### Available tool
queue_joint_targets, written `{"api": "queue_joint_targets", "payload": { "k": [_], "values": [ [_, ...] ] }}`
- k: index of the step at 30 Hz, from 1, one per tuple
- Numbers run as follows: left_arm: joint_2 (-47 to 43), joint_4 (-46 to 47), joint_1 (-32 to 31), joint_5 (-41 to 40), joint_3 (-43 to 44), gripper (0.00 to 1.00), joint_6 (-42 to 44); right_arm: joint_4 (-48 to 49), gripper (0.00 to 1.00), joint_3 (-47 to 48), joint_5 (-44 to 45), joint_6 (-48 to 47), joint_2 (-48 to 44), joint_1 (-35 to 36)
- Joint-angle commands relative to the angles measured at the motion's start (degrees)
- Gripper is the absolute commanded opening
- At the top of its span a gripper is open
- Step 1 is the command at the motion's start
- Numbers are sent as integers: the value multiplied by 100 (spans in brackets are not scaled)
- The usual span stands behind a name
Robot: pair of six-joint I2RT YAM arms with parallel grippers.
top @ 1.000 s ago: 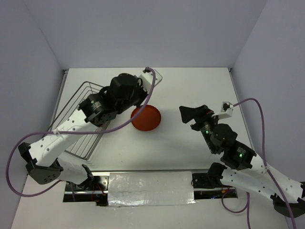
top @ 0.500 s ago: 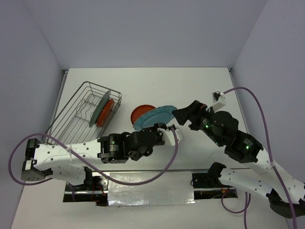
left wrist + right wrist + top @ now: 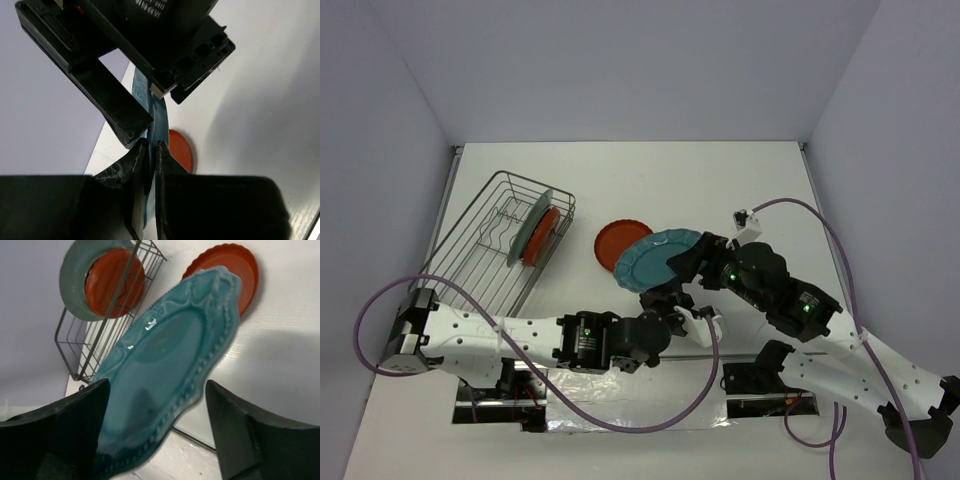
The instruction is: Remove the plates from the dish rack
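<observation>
Left hand (image 3: pixel 662 294) is clamped narrow on the teal plate (image 3: pixel 650 258), pinching its rim at 6 o'clock in the top view. Plate is off the tabletop (image 3: pixel 720 180), tilted, face toward the top camera. Right hand (image 3: pixel 682 262) is wide, fingers (image 3: pixel 240 435) either side of the same plate at its 3 o'clock rim. Right wrist view shows daylight between finger and rim, so no grip there. Red plate (image 3: pixel 613 240) lies flat on the tabletop at 10 o'clock of the teal plate, partly hidden under it from above. Rack (image 3: pixel 480 250) sits at the tabletop's 9 o'clock side. Two plates stand upright at its 1 o'clock end: grey plate (image 3: pixel 532 225) and, just beside it on the 3 o'clock side, second red plate (image 3: pixel 549 236).
</observation>
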Motion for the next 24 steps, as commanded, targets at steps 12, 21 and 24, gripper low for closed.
{"api": "queue_joint_targets", "payload": {
  "k": [12,21,24],
  "values": [
    [260,2226,-250,-302,-641,0,730,1408,6,-888,-216,-68,-372,-480],
    [304,1595,12,-83,-474,68,64,2815,0,-1301,-1087,-68,173,-1411],
    [102,1183,206,233,-439,99,-384,3167,0,-1179,-1543,-68,428,-1911]
  ]
}}
